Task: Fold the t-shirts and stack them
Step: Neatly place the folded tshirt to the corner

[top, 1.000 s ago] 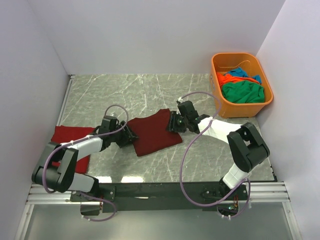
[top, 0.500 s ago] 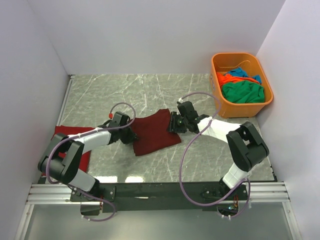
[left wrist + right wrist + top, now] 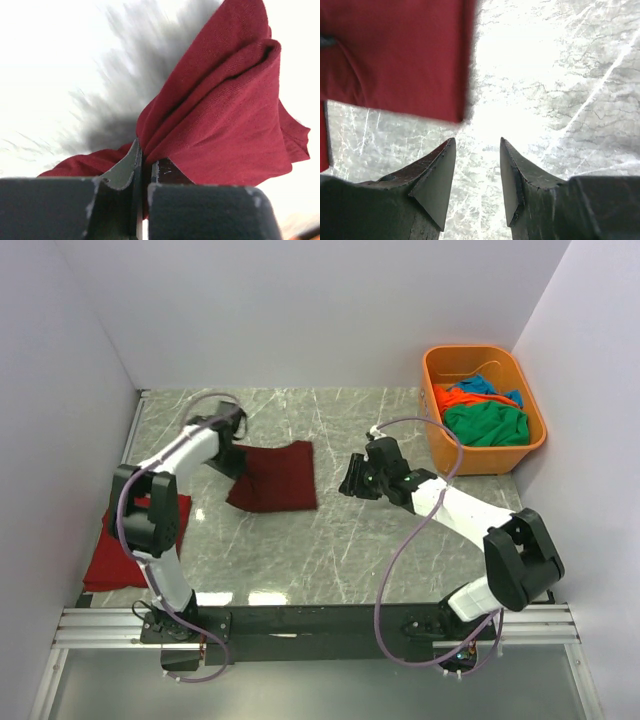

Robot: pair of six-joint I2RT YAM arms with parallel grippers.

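One maroon shirt clamped, left claw | right claw spread | marble-looking table, white walls

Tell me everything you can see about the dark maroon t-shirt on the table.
The dark maroon t-shirt is soft, finely knit cloth, folded over into a rough rectangle with layered folds showing. It lies left of centre on the grey marbled table. Its far left corner is gathered and pinched by the left gripper, whose fingers are shut on it. The right gripper stands open to its right, apart from it.
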